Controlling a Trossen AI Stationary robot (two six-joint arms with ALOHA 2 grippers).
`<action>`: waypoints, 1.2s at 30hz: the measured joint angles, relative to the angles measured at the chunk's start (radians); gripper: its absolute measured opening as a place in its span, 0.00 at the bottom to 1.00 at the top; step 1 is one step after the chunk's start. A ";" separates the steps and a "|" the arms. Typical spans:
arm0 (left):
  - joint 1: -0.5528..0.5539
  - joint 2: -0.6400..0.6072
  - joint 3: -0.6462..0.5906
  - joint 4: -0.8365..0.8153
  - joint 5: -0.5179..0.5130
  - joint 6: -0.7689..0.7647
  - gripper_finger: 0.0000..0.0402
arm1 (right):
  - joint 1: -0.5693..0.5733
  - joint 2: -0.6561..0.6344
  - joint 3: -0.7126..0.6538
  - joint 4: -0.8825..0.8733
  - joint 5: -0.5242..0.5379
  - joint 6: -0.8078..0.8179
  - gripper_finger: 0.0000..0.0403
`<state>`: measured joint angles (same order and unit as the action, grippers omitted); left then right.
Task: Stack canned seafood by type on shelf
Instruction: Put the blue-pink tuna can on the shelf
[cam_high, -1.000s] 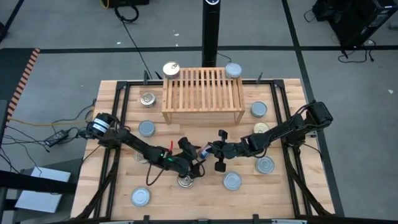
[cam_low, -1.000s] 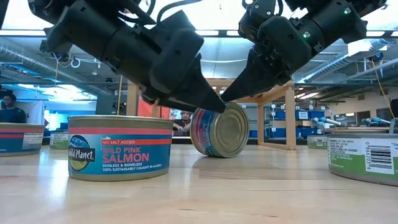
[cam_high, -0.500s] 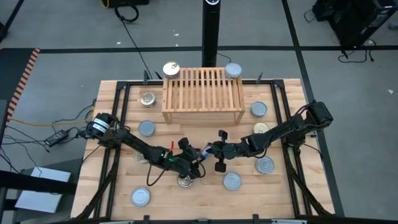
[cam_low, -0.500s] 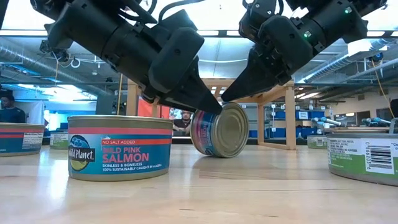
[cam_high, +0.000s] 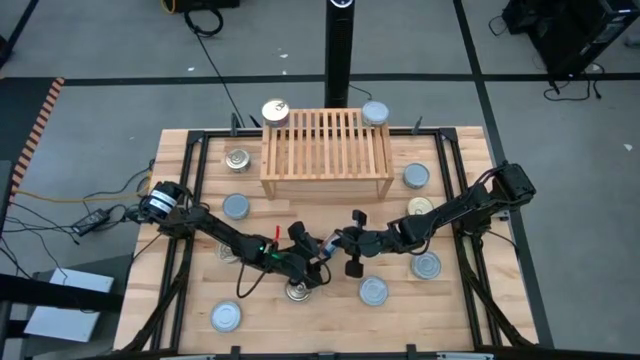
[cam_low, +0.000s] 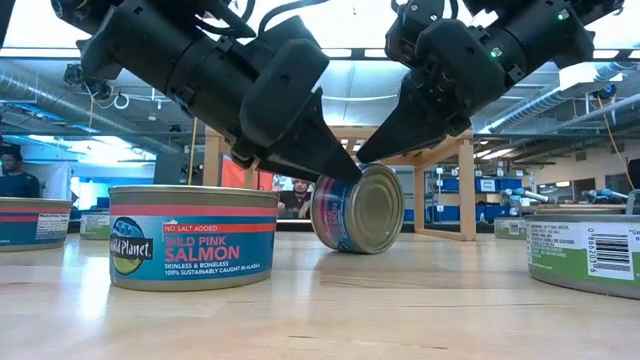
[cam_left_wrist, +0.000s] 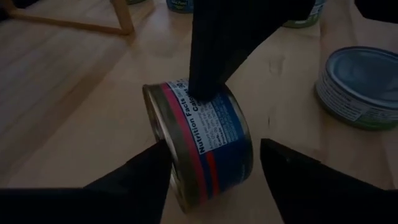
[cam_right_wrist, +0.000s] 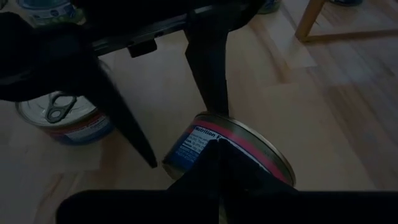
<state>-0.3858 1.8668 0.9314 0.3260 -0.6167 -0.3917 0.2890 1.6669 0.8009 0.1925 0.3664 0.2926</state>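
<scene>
One canned seafood tin (cam_left_wrist: 208, 146) with a blue and pink label stands on its edge on the tabletop, in front of the light-wood shelf (cam_high: 326, 153). My left gripper (cam_left_wrist: 214, 146) is open, with one finger beside each flat end of this tin. My right gripper (cam_right_wrist: 214, 155) is shut, its tips on top of the tin's label wall. Several other tins with silver or gold lids sit flat around the table, such as a gold one (cam_high: 238, 159) and a silver one (cam_high: 373, 291). My left gripper comes slanting down from the table's left. One fingertip (cam_left_wrist: 158, 155) lies by the tin's silver rim (cam_left_wrist: 163, 127) and the other (cam_left_wrist: 273, 155) stands just off the opposite end; I cannot tell whether either touches. My right gripper presses its shut fingertips (cam_left_wrist: 202, 87) on the upper part of the tin's label wall (cam_left_wrist: 205, 109), slanting down from the table's right. The tin stands on its edge on the table.
A salmon tin (cam_low: 193, 237) sits flat just left of the grippers, a green-labelled one (cam_low: 585, 250) at the right. A gold pull-tab tin (cam_high: 297, 291) lies under my left arm. Two tins (cam_high: 274, 111) (cam_high: 376, 112) flank the shelf's far corners. A person shows in the room behind.
The tin on its edge has shifted slightly toward the table's right and turned a little, staying on its edge. Both arms have stayed almost where they were.
</scene>
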 joint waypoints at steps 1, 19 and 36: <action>0.001 0.000 0.000 0.000 -0.001 -0.003 0.64 | 0.000 0.000 0.000 0.000 0.007 0.006 0.02; 0.040 0.000 0.000 -0.062 -0.073 -0.009 0.65 | -0.001 0.002 -0.002 0.003 0.086 0.180 0.02; 0.046 0.000 0.000 -0.066 -0.036 0.164 0.54 | 0.011 0.002 -0.002 0.022 0.074 0.168 0.02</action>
<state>-0.3397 1.8664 0.9314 0.2602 -0.6531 -0.2278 0.2996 1.6691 0.7990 0.2144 0.4404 0.4606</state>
